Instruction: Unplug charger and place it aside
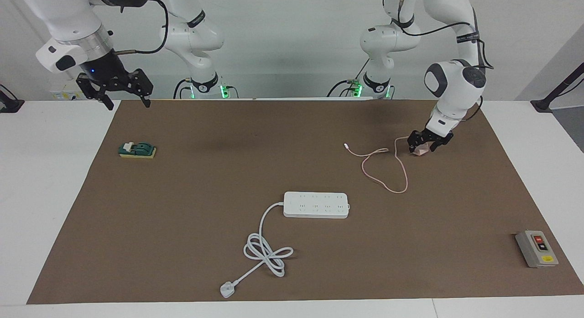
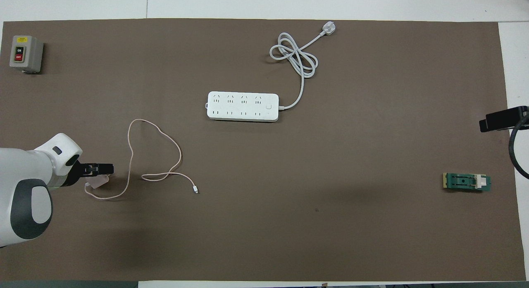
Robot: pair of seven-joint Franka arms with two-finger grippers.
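Charger [image 1: 421, 149] tilted between left gripper [image 1: 429, 143] fingers, seen in both views

The brown mat [image 1: 182, 245] on the table looks matt, like paper or thin board, smooth and without shine. The power strip [image 1: 315, 205] is smooth white plastic with a light gloss. The charger [image 1: 420, 149] looks like pale pink plastic. The grey box [image 1: 536, 248] seems hard and matt.
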